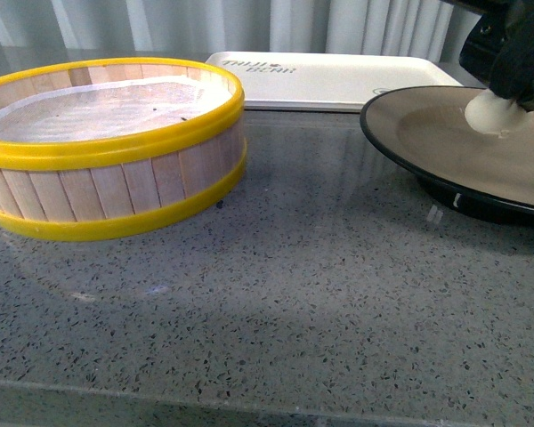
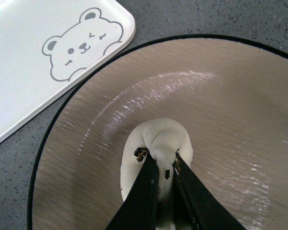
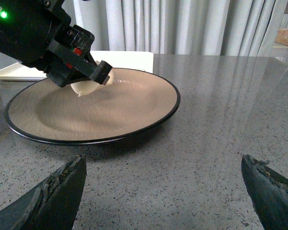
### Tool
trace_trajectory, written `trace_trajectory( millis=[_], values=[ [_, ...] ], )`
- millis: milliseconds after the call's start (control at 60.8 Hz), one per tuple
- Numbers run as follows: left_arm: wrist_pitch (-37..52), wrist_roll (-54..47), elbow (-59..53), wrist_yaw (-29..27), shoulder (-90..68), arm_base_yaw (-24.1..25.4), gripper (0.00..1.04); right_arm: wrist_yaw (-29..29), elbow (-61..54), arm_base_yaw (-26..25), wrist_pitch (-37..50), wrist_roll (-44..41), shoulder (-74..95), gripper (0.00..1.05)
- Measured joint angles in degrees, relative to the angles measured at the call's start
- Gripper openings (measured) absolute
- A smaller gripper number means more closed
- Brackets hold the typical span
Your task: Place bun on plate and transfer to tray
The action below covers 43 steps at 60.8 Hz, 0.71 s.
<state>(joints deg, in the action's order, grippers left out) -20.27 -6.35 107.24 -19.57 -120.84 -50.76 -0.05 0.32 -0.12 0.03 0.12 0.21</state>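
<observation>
Bun (image 2: 158,139) is held between the two black fingers of the left gripper (image 2: 162,161), which pinch it at its pleated top. The soft dough is squeezed a little there. I judge this hold is for setting it down on the plate (image 1: 418,133). The bun is low on the far part of the beige inside, but I cannot tell whether its underside fully rests there.

The right gripper (image 3: 162,162) hangs low over the table (image 1: 294,294) beside the plate, with its jaws spread wide and holding nothing. It is probably placed to take the black rim.

The tray (image 1: 338,78) lies along the far edge of the table, with a corner just beside the plate's rim, so the way there looks short and free. The steamer basket (image 1: 116,151) stands toward the left edge, well apart from the plate.
</observation>
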Motion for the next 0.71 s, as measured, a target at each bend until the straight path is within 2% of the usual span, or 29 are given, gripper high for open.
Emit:
trace_trajectory(
  millis=[181, 312, 428, 641, 707],
  values=[
    [-0.8, -0.5, -0.2, 0.2, -0.4, 0.0, 0.05, 0.0, 0.0, 0.0, 0.0, 0.0, 0.0, 0.96],
    [-1.5, -0.5, -0.2, 0.7, -0.6, 0.0, 0.32, 0.0, 0.0, 0.0, 0.0, 0.0, 0.0, 0.96],
    [-1.6, -0.5, -0.2, 1.2, -0.7, 0.0, 0.52, 0.0, 0.0, 0.0, 0.0, 0.0, 0.0, 0.96],
    [-2.1, -0.5, -0.1, 1.4, -0.7, 0.0, 0.83, 0.0, 0.0, 0.0, 0.0, 0.0, 0.0, 0.96],
    [-2.3, -0.5, 0.1, 1.3, -0.7, 0.0, 0.97, 0.0, 0.0, 0.0, 0.0, 0.0, 0.0, 0.96]
  ],
)
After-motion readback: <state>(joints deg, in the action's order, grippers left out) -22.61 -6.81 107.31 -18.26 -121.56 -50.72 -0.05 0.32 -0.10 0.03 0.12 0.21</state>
